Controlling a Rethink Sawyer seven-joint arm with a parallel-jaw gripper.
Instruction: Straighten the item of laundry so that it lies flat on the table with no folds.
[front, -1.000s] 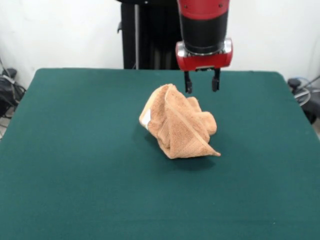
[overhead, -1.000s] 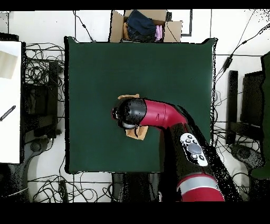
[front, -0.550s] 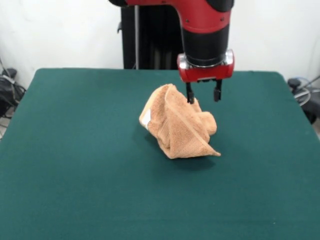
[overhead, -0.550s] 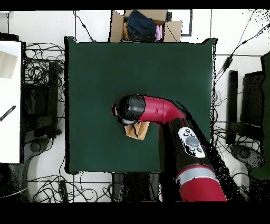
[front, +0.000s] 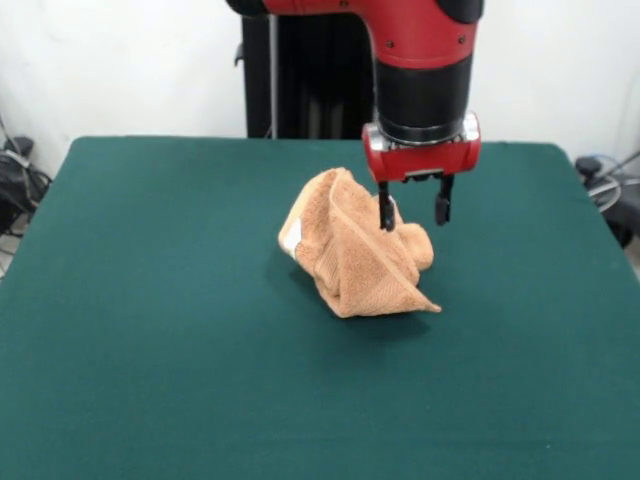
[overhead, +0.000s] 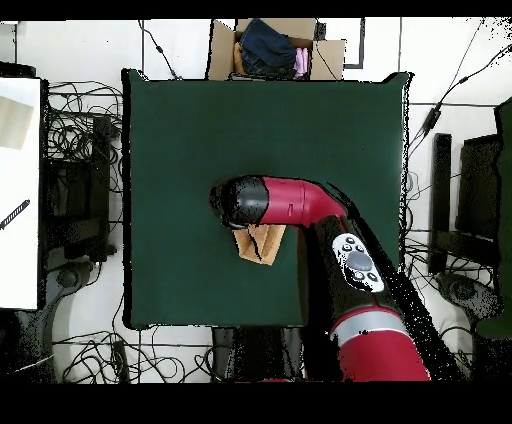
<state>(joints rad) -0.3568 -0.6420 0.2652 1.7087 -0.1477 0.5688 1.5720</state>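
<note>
- A small orange-tan terry hand towel is seen bunched into a lumpy heap near the middle of the big dark green felt counter, so nothing close to flat yet.
- The heap is peaked: a tall fold stands up on the picture's left side in the front view, a stiff triangular flap juts down toward the near right, and a small white tag is visible on the left flank.
- The red and black robot hand is held spread, with nothing gripped; both black fingers point straight down with a clear gap between them.
- The key relation: in the front view the towel lies below the hand and mostly off to its picture-left. One finger is lined up over the upper right hump of the heap, while the other hangs past the towel's right edge over bare green felt. Whether that finger is touching cloth can't be told.
- In the overhead view most of the towel is covered by the arm, with only a tan patch sticking out beside it.
- Best guess: a pinch on that right-hand hump is being set up, and only a short drop looks needed before closing. The bulk of the folds would then have to be pulled out sideways from there.
</note>
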